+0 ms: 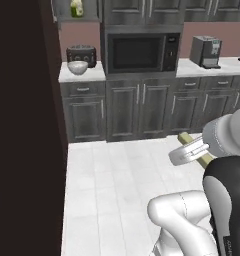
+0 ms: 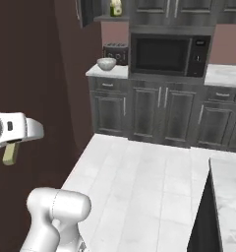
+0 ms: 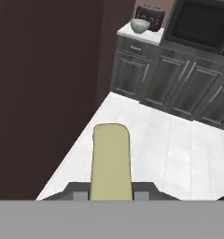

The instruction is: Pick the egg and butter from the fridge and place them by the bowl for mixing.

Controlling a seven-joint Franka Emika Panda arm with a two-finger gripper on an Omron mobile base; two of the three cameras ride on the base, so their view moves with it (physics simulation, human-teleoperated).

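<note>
The pale yellow butter [image 3: 111,161] is pinched between the dark fingers [image 3: 79,196] and held in the air above the white floor [image 1: 117,190]. Far off, the grey-white bowl [image 1: 77,68] is seen on the pale surface [image 1: 94,75] — just beside a dark toaster [image 1: 81,54], left of the microwave [image 1: 142,51].

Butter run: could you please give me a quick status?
Claw shut on butter. Bowl far ahead on counter. Open floor between.
</note>
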